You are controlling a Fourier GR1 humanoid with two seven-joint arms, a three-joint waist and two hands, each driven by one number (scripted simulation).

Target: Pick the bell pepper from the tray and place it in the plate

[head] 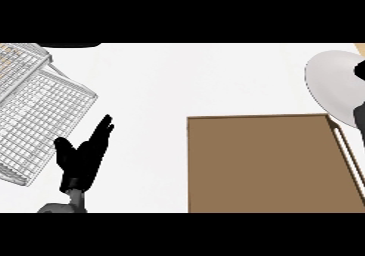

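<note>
The brown tray (259,165) lies at the lower right, and nothing shows on its visible surface. A white plate (329,82) lies beyond it at the upper right. My right hand (364,71) is over the plate's right part, mostly cut off by the view's right edge, with its grey forearm running down the edge. No bell pepper shows anywhere. My left hand (85,152) rests open at the lower left with fingers pointing up, well left of the tray.
A white wire dish rack (33,105) fills the left side, close to my left hand. A dark object (70,45) peeks in at the top left. White counter (192,80) stretches between the rack, the tray and the plate.
</note>
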